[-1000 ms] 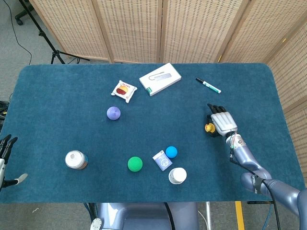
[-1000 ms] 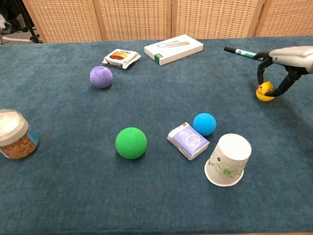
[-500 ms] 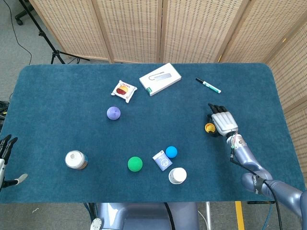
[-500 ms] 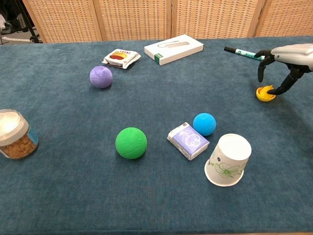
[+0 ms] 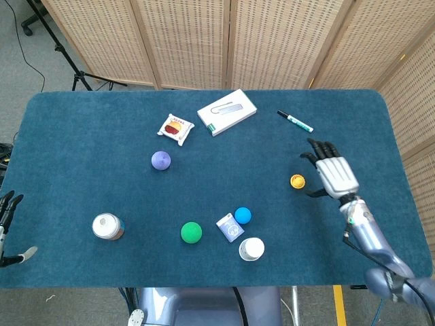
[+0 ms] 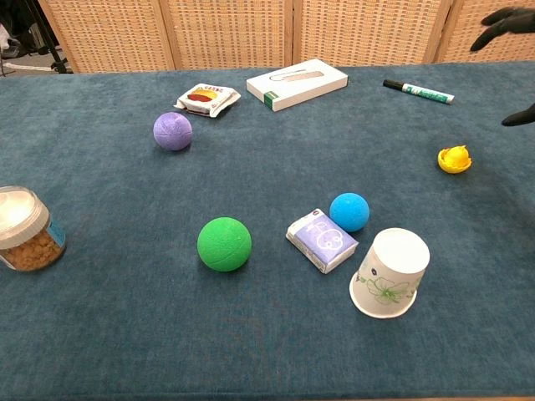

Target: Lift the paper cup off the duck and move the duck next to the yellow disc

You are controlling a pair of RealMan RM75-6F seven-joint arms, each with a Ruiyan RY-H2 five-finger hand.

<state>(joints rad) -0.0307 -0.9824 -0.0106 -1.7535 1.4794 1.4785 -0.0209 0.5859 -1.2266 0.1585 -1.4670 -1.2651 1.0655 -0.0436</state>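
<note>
The small yellow duck [image 5: 297,181] [image 6: 455,159] sits on the blue cloth at the right, free of any hand. It blends with a yellow disc under or right beside it; I cannot tell them apart. My right hand [image 5: 333,174] hovers just right of the duck, raised, fingers spread and holding nothing; in the chest view only its dark fingertips [image 6: 506,16] show at the top right corner. The paper cup [image 5: 251,248] [image 6: 389,273] stands upside down near the front edge. My left hand [image 5: 7,207] hangs off the table's left edge, fingers apart, holding nothing.
A green ball [image 6: 224,244], blue ball [image 6: 349,211] and tissue pack [image 6: 322,240] lie left of the cup. A purple ball [image 6: 173,131], snack packet [image 6: 207,98], white box [image 6: 297,83] and marker [image 6: 418,90] lie further back. A jar [image 6: 23,229] stands at front left.
My right hand let go of the duck, opened, and rose away to the right. The duck stays where it was set down.
</note>
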